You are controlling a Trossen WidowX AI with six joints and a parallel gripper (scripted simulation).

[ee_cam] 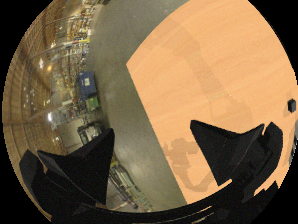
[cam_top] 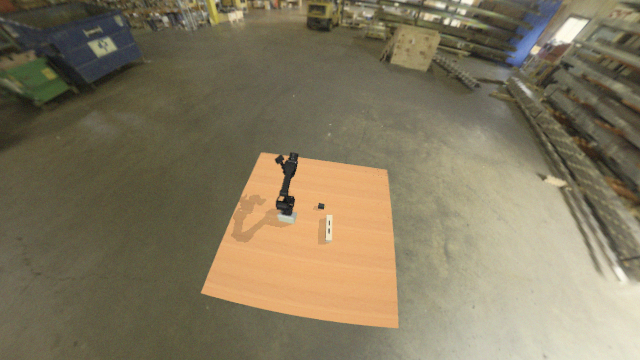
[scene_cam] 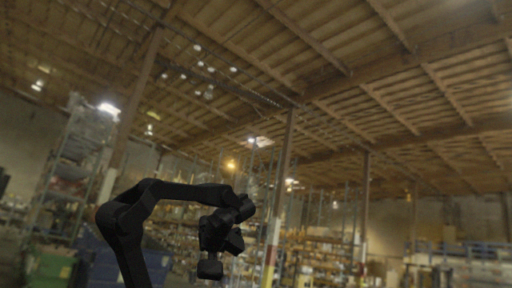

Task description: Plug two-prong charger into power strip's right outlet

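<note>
A grey, stained concrete floor (cam_top: 200,125) spreads through a large warehouse. On it lies a flat, light wooden desk (cam_top: 280,280) catching soft shadows. At the far left stand a blue dumpster (cam_top: 90,47) and a green bin (cam_top: 32,82); a pale wooden crate (cam_top: 412,47) sits toward the back, near a yellow forklift (cam_top: 322,14). Long metal storage racks (cam_top: 595,125) run along the right side. Overhead, a timber-beamed ceiling (scene_cam: 360,80) rests on tall posts (scene_cam: 286,160), with small bright lamps (scene_cam: 109,108) glowing among blurred shelving (scene_cam: 64,168).
</note>
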